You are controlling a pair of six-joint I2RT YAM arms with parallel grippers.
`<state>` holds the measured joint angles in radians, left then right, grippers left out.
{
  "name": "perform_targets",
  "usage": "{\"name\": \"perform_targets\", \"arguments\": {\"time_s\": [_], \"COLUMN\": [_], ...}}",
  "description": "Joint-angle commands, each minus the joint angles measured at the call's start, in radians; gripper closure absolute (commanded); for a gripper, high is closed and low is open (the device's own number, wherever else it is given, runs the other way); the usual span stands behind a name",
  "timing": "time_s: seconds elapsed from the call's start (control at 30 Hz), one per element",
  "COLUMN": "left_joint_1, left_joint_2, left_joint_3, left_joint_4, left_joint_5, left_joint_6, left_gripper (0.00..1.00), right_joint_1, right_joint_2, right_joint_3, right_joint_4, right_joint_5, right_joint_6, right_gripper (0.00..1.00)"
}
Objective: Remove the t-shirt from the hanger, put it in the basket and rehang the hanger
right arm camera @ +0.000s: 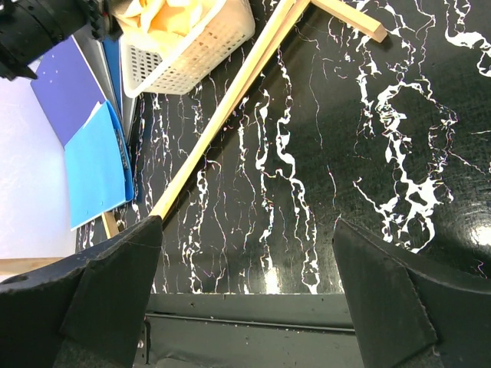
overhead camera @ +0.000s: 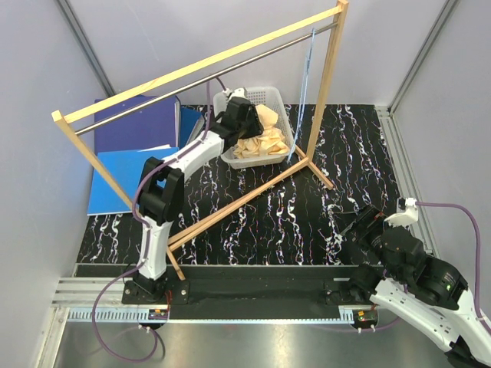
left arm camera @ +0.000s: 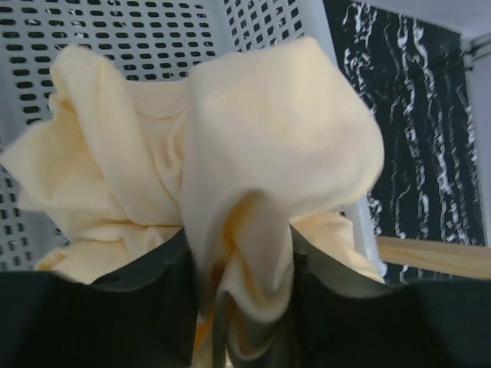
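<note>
Left gripper (left arm camera: 239, 249) is hovering over the basket (overhead camera: 270, 93), t-shirt (left arm camera: 268, 130) fold between fingers (left arm camera: 130, 314), pinched or loose I cannot tell, right gripper (right arm camera: 245, 291) gaping empty: spread fully before lifting.

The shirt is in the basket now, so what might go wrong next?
A fold of the t-shirt sits between the fingers of the left gripper, so it may cling and get pulled out of the basket when the arm lifts. The rack's rod looks close above, so the arm might bump it.
</note>
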<state>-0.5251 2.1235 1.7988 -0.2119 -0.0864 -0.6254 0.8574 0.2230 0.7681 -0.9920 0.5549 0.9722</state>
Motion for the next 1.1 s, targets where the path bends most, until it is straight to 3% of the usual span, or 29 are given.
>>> {"name": "perform_targets", "arguments": {"time_s": [0.0,0.03,0.07,0.13,0.63,0.87,1.07], "left_joint_1": [0.028,0.028,0.028,0.028,-0.010,-0.223,-0.417], "left_joint_2": [-0.033,-0.063,-0.079,-0.137,-0.546,-0.801,-1.048], "left_joint_3": [0.062,0.053,0.045,0.011,-0.331,-0.752,-1.044], "left_joint_4": [-0.115,-0.118,-0.121,-0.130,-0.136,0.077,0.118], "left_joint_5": [0.068,0.070,0.073,0.080,0.215,0.338,0.264], "left_joint_6": [0.022,0.027,0.033,0.038,-0.002,-0.099,-0.137], "left_gripper": [0.29,0.23,0.06,0.01,0.01,0.01,0.01], "right_joint_1": [0.005,0.005,0.005,0.005,0.005,0.005,0.003], "right_joint_2": [0.022,0.032,0.032,0.036,0.111,0.156,0.151], "right_joint_3": [0.000,0.000,-0.001,-0.001,-0.065,-0.110,-0.200], "right_joint_4": [0.035,0.035,0.039,0.042,0.161,0.274,0.384], "right_joint_5": [-0.012,-0.018,-0.018,-0.019,-0.121,-0.190,-0.248], "right_joint_6": [-0.007,-0.009,-0.010,-0.013,-0.024,-0.032,0.002], "right_gripper": [0.00,0.00,0.00,0.00,0.00,0.00,0.00]}}
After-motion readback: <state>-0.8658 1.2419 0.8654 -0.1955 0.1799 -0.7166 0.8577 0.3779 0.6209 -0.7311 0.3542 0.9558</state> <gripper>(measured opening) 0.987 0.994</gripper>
